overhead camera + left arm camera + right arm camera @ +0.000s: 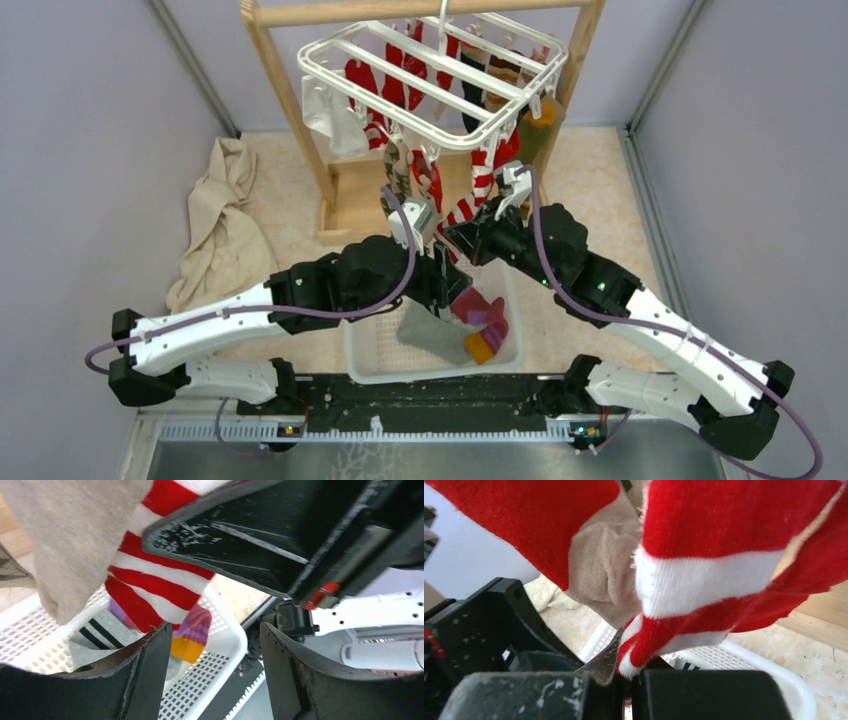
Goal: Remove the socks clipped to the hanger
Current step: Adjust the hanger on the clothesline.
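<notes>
Hook of the hanger (345,86) runs off the top edge. The left arm (340,280) and right arm (575,260) mask the far rim of the basket (375,352). The striped sock (704,580) overflows the right wrist view.

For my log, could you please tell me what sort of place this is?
Likely a lab booth staged for laundry: plain grey walls, a clip hanger on a wooden frame, a white mesh basket.

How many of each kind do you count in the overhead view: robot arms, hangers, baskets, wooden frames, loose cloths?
Robot arms: 2
Hanger: 1
Basket: 1
Wooden frame: 1
Loose cloth: 1
Total: 6
</notes>
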{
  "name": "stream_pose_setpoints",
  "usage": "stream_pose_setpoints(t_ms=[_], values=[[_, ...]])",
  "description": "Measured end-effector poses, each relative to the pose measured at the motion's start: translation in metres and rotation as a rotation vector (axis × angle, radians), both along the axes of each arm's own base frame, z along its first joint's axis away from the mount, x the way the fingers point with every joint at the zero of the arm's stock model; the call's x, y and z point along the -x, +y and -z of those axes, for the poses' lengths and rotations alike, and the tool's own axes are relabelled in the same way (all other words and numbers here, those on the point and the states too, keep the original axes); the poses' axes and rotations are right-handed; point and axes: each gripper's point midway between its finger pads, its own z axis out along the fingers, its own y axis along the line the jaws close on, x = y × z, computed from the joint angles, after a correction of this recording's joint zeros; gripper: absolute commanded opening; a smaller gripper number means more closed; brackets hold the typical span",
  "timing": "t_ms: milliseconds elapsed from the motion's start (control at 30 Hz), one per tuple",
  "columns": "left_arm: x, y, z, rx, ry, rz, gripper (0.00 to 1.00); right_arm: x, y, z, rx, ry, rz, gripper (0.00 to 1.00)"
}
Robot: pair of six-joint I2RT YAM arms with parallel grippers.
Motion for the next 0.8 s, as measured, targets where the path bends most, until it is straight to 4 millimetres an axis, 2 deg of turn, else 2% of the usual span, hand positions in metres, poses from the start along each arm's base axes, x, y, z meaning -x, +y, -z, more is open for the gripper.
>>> stream_pose_setpoints(t_ms=[233, 433, 667, 733, 800], values=[[-0.016, 0.004, 0.012, -0.067, -0.047, -0.07, 0.72, 0.006, 0.001, -0.001, 0.002, 0.009, -0.033, 0.0], [-0.027, 0.008, 0.01, -0.094, -0.108, -0.11, 0.84, 0.011, 0.004, 0.0, 0.004, 0.017, -0.063, 0.0], [-0.039, 0.011, 0.01, -0.127, -0.165, -0.143, 0.88, 0.013, 0.006, 0.0, -0.002, 0.023, -0.082, 0.0], [-0.041, 0.011, 0.011, -0.13, -0.176, -0.148, 0.88, 0.013, 0.006, 0.0, -0.004, 0.025, -0.082, 0.0], [-0.045, 0.012, 0.013, -0.139, -0.184, -0.151, 0.81, 0.014, 0.006, -0.001, -0.006, 0.026, -0.084, 0.0]])
